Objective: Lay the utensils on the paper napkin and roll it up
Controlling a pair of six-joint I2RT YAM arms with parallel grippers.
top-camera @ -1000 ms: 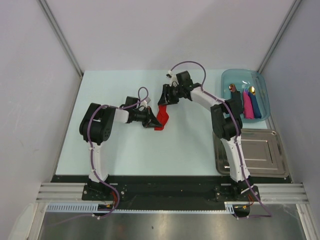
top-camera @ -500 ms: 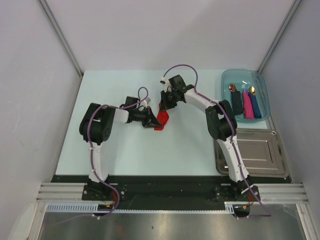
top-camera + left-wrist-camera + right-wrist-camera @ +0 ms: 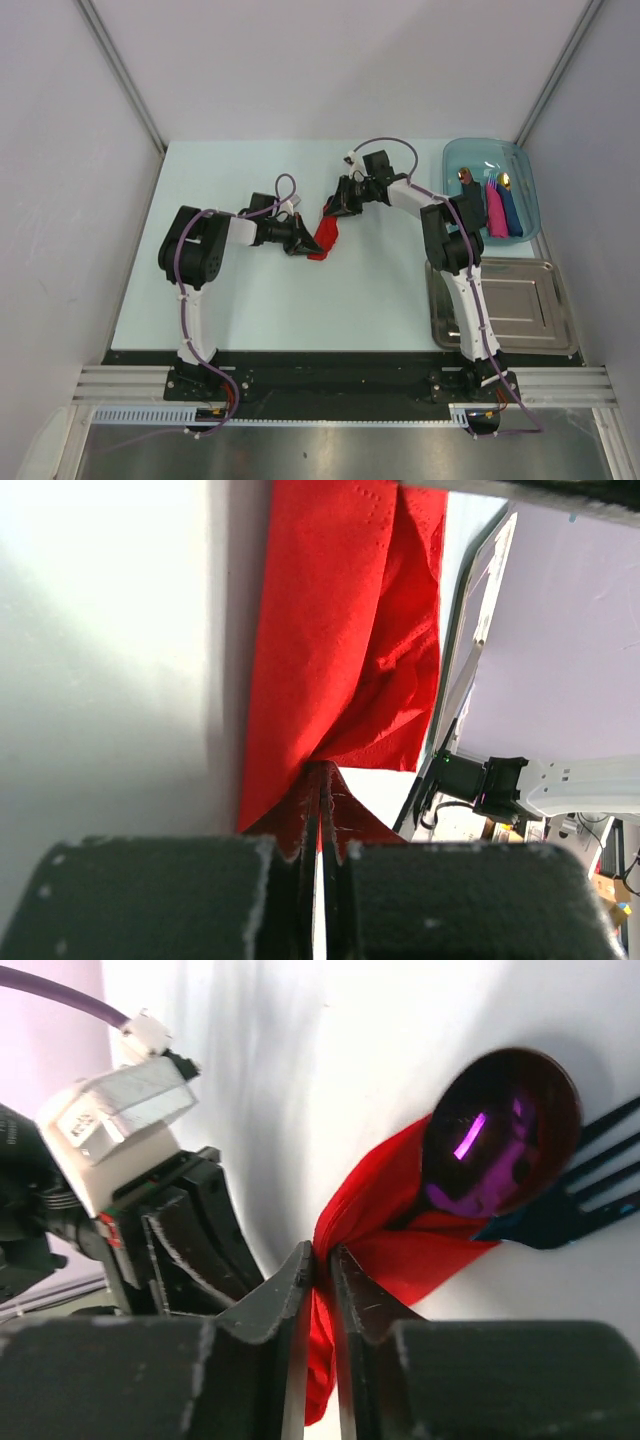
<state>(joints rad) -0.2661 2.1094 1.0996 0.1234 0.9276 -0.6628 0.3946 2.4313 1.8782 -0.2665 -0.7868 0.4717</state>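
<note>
At the middle of the bench [image 3: 250,300], the red paper napkin [image 3: 322,238] sits bunched between the two arms, about where it lay half a second ago. What has changed is the right arm: its wrist has swung back toward the right side of the overhead view, so its forearm reaches in at a flatter slant, while the left arm looks unmoved and the red bundle has kept much the same crumpled outline. The left pincer [image 3: 303,246] meets the napkin from the left; in its own wrist view the left pincer [image 3: 322,780] has its jaws pressed together on a thin pinched edge of the napkin [image 3: 340,630], with only a sliver of red paper between the fingers [image 3: 150,900] and the rest of the sheet stretching away in folds over the white surface. The right pincer [image 3: 327,210] comes at the upper end of the bundle, and its own camera shows the right pincer [image 3: 320,1255] likewise clamped on a gathered tip of the napkin [image 3: 390,1245] — jaws nearly touching, red paper squeezed between them. Beyond that tip the purple-bowled spoon [image 3: 505,1125] pokes out of the red paper, and beside it the dark blue tines of a fork [image 3: 580,1185]; their handles are hidden inside the napkin.
</note>
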